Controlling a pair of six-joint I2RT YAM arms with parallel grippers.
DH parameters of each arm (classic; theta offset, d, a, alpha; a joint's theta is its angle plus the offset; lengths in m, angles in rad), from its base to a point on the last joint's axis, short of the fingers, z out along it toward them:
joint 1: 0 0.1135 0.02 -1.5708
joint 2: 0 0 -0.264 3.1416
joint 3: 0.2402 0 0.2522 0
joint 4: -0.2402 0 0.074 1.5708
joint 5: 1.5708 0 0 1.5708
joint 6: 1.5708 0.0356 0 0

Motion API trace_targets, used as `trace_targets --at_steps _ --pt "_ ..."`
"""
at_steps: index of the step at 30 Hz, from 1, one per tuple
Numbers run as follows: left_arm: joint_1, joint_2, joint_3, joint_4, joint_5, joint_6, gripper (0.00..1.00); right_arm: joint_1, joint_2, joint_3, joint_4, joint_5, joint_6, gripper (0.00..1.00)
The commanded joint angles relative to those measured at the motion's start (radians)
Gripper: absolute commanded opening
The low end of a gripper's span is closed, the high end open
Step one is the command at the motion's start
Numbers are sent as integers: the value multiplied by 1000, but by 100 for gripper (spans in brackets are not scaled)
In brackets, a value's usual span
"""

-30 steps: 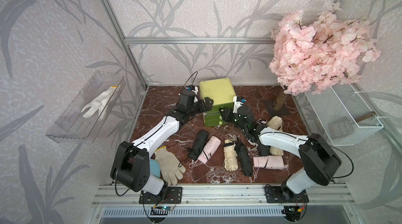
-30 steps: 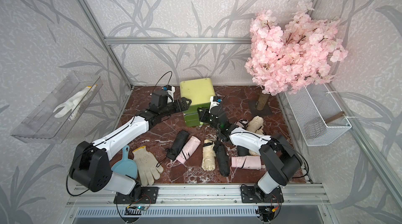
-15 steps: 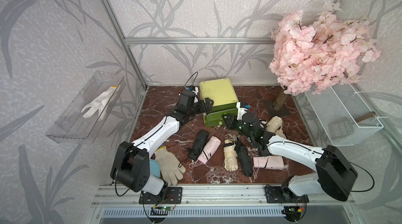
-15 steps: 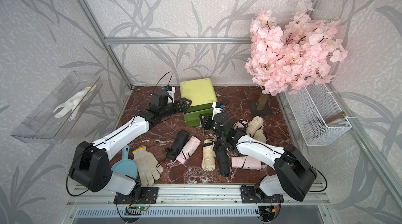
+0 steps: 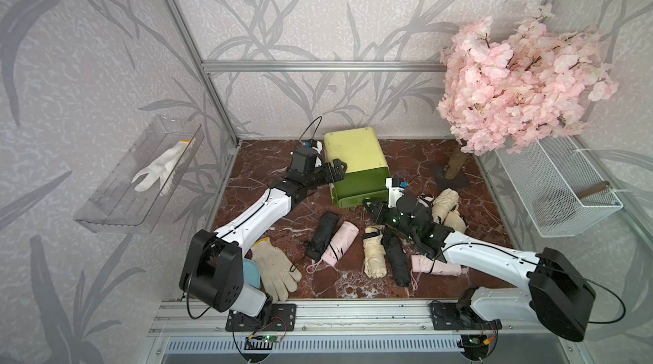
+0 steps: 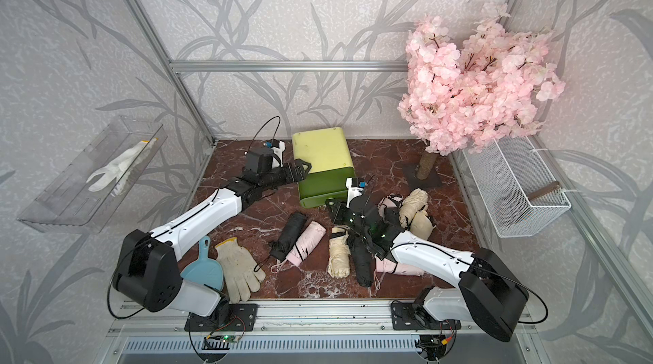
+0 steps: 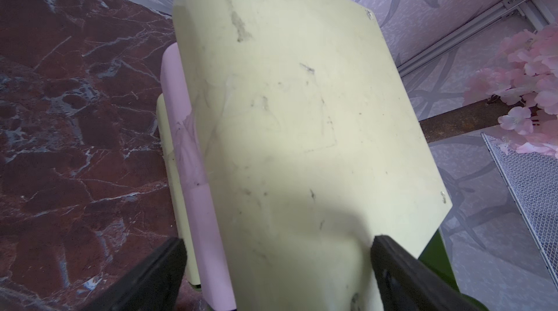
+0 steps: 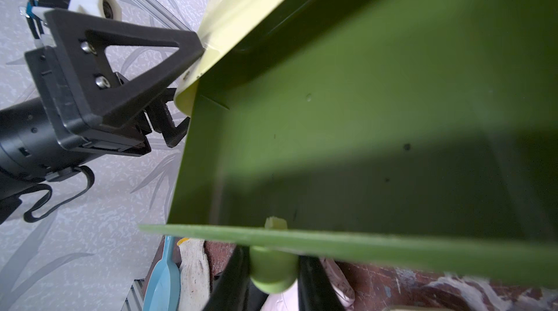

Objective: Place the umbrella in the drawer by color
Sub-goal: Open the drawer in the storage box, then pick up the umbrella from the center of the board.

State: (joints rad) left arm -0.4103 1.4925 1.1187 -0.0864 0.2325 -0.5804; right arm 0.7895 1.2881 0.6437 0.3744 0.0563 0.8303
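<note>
The drawer chest [image 5: 355, 157] is pale lime-yellow, at the back of the marble floor. One dark green drawer [image 5: 357, 190], just under the chest's top, stands pulled out and its inside [image 8: 362, 143] is empty. My right gripper [image 8: 273, 264] is shut on its round pale-green knob [image 8: 271, 277]. My left gripper [image 5: 335, 168] is open, straddling the chest's near left top corner [image 7: 302, 234]. Folded umbrellas lie on the floor in front: black [image 5: 323, 235], pink [image 5: 339, 244], cream [image 5: 374, 256], black [image 5: 395, 259], pink [image 5: 436, 266] and cream [image 5: 447, 203].
A work glove [image 5: 275, 270] and blue dustpan [image 6: 205, 270] lie front left. A pink blossom tree [image 5: 512, 83] and a wire basket [image 5: 554, 185] are at the right. A clear wall shelf [image 5: 116, 199] holds a white glove. A pink strip [image 7: 193, 158] runs along the chest's side.
My right gripper has drawn back toward the front with the knob, sliding the green drawer out of the chest. The left gripper has stayed at the chest's corner.
</note>
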Motion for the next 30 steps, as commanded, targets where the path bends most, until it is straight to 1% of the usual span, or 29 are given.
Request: trace_targets --at_steps 1,6,10,14,16,19,21,23,25,26,28,30 --pt "-2 10 25 -72 -21 -5 100 5 -13 -22 -52 12 2 0" --pt "-1 1 37 -77 -43 -11 100 9 -29 -42 -49 6 16 1" --pt "-1 -33 74 -141 -83 5 100 10 -34 -44 -62 18 0 3" --pt "-5 -147 71 -217 -157 34 99 11 -35 -41 -71 17 -15 4" --pt "-7 -221 58 -296 -224 47 97 10 -36 -41 -79 17 -24 5" --pt "-7 -339 -13 -410 -291 45 95 9 -42 -41 -83 16 -39 5" --pt "-8 -420 -94 -459 -288 34 93 11 -46 -39 -90 15 -53 5" --pt "-8 -498 -187 -510 -277 10 93 10 -51 -37 -98 11 -66 5" --pt "-8 -580 -303 -523 -234 -17 94 10 -56 -32 -110 6 -66 5" --pt "-8 -606 -343 -524 -206 -25 95 10 -56 -31 -116 4 -100 6" --pt "-8 -631 -415 -506 -126 -27 97 10 -57 -27 -126 1 -114 6" --pt "-10 -603 -444 -489 -93 -25 98 9 -53 -27 -127 -5 -117 6"
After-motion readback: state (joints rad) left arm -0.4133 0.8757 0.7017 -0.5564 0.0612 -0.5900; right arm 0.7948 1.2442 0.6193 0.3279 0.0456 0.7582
